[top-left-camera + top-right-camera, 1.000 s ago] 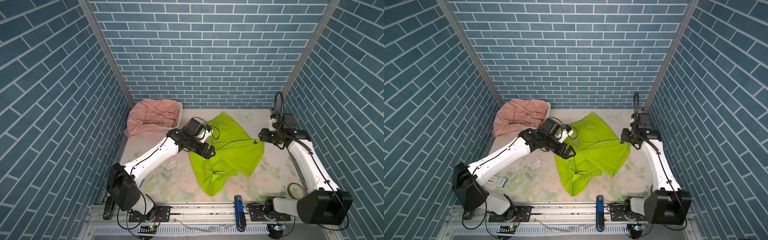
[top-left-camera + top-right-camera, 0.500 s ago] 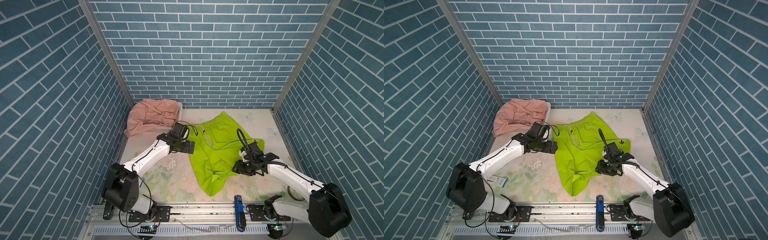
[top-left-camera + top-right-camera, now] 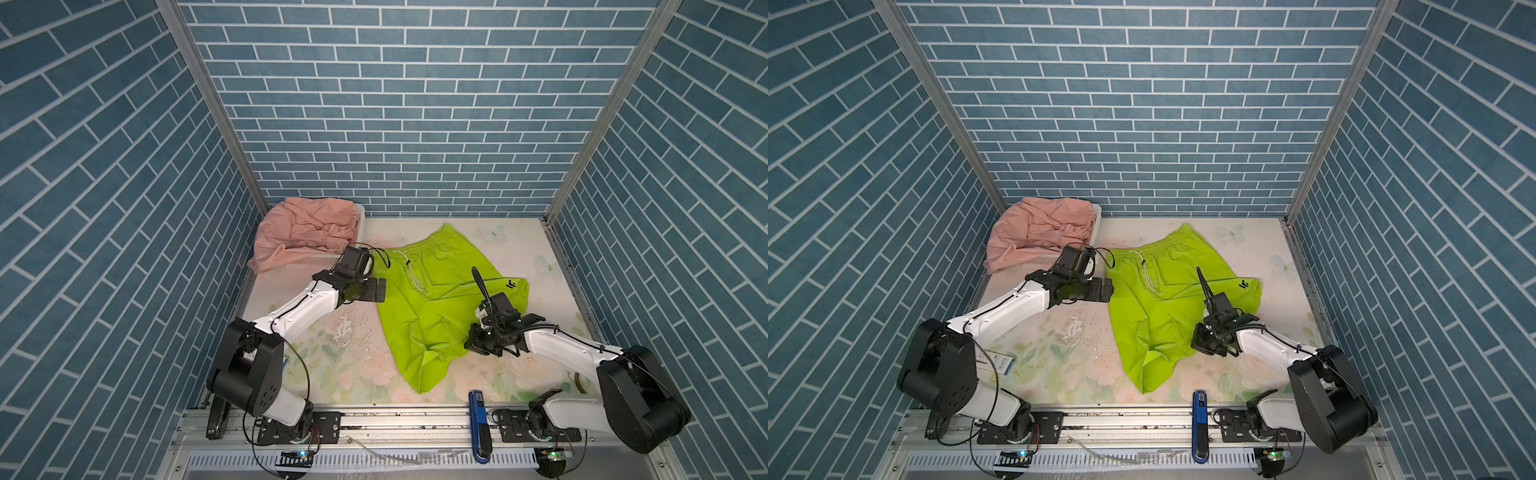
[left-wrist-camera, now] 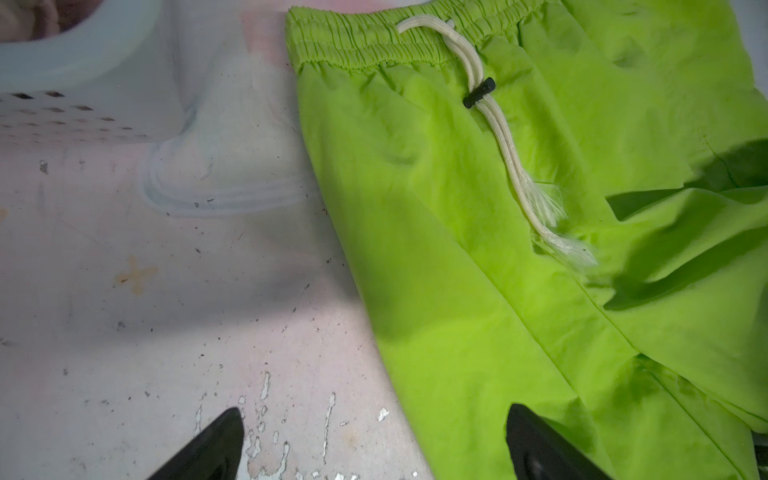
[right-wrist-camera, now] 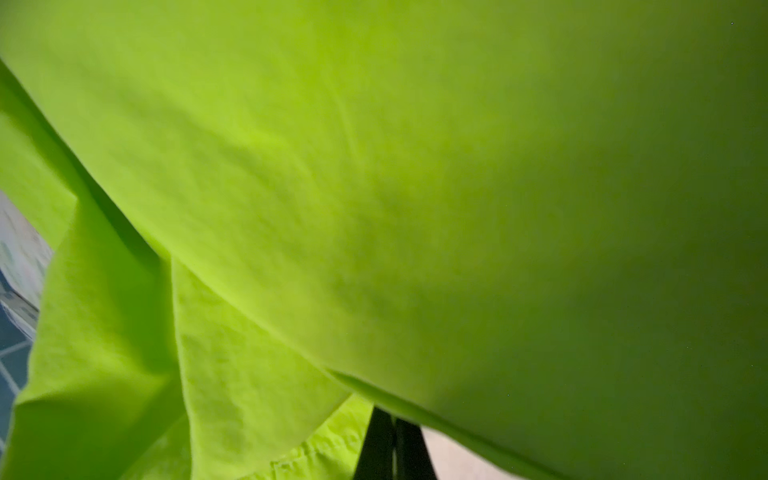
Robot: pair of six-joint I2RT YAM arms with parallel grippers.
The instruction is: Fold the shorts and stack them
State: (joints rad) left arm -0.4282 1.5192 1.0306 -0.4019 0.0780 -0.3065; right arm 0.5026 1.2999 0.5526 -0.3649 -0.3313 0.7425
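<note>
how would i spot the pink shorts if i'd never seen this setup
Follow the back brick wall down to the far left corner of the floral table, where a white perforated basket sits. The salmon-pink shorts are heaped in it, spilling over its near edge. Unlike the lime-green shorts spread on the table, they are pink and bunched up.

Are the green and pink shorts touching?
Apart. The left wrist view shows bare table and the basket beside the green shorts; in a top view the pink shorts lie over the basket.
</note>
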